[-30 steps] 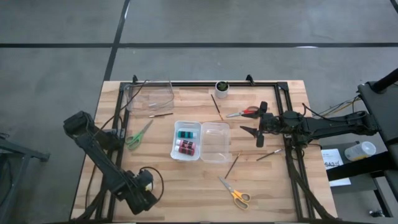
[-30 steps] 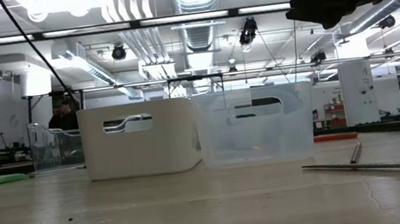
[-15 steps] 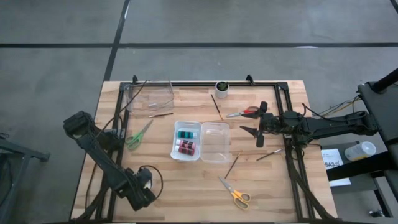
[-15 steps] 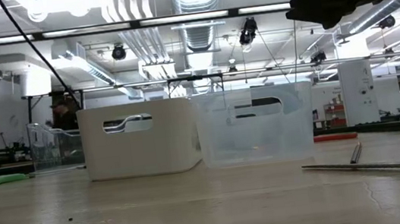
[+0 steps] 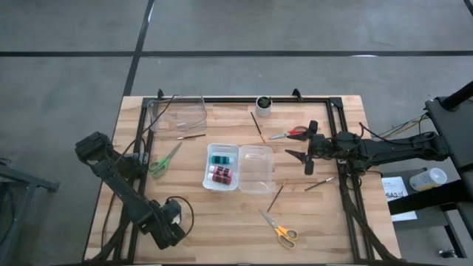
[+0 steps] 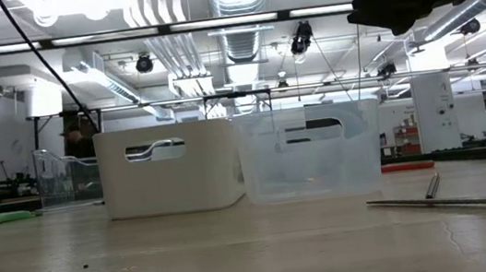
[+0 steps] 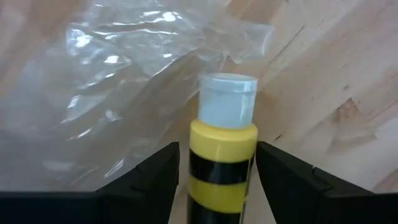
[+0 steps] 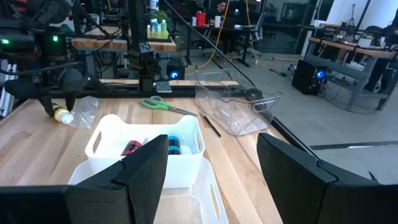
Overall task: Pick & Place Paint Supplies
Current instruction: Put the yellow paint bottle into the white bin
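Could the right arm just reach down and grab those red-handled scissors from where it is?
Probably yes. The right claw hovers open and empty, right beside the red-handled scissors, which lie flat on bare table with nothing on or against them. Only a thin brush lies nearby, clear of the handles.

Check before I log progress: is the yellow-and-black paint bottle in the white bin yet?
No. The yellow-and-black bottle sits between the left gripper fingers, away from the white bin.
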